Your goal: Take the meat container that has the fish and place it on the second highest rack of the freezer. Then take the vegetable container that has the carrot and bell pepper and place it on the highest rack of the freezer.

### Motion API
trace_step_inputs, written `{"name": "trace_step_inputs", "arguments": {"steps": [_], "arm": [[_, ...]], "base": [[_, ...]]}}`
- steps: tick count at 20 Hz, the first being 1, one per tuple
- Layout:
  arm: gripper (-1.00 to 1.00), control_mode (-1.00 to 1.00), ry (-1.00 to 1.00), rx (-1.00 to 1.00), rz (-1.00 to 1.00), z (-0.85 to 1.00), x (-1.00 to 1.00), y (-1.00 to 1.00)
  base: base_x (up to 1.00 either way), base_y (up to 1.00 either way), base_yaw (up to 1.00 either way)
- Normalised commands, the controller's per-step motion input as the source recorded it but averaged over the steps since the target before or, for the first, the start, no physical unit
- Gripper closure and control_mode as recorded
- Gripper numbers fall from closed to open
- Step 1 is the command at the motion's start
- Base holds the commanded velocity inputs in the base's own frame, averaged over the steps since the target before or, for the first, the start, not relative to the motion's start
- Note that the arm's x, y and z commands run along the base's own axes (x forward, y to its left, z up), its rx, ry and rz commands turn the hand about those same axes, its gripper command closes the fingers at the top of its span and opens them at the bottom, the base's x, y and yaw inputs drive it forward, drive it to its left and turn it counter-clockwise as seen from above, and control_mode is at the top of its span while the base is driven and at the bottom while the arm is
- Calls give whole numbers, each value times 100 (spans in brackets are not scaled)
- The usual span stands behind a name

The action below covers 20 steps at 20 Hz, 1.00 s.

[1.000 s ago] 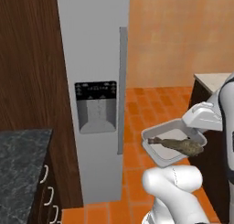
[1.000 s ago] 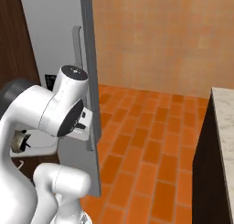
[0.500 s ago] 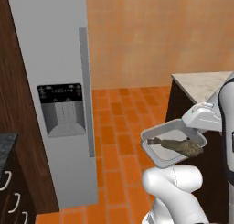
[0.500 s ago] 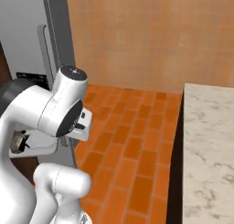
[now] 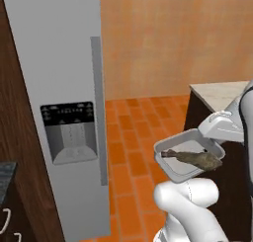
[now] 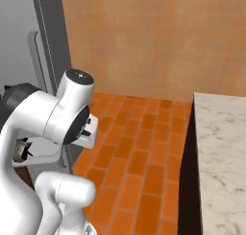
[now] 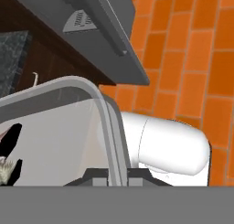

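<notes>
Left base view: the freezer (image 5: 59, 112) is seen at the left with its door shut and one long bar handle (image 5: 97, 110) down the door edge, so it looks like that door has to be opened before anything gets racked. To the right, one meat container (image 5: 189, 154) with one fish (image 5: 192, 159) in it is carried in the air over the brick floor (image 5: 133, 137). In the hand view the gripper (image 7: 118, 175) is clamped on the container rim. Tray probably best kept level
</notes>
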Motion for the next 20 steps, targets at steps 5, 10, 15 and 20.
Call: {"name": "trace_step_inputs", "arguments": {"steps": [5,10,15,20], "arm": [[100,100,0,0,0,0,0,0],[100,100,0,0,0,0,0,0],[100,100,0,0,0,0,0,0],[100,100,0,0,0,0,0,0]], "base": [[57,-14,-5],[37,-54,-2],[42,-62,-5],[66,-28,-8]]}}
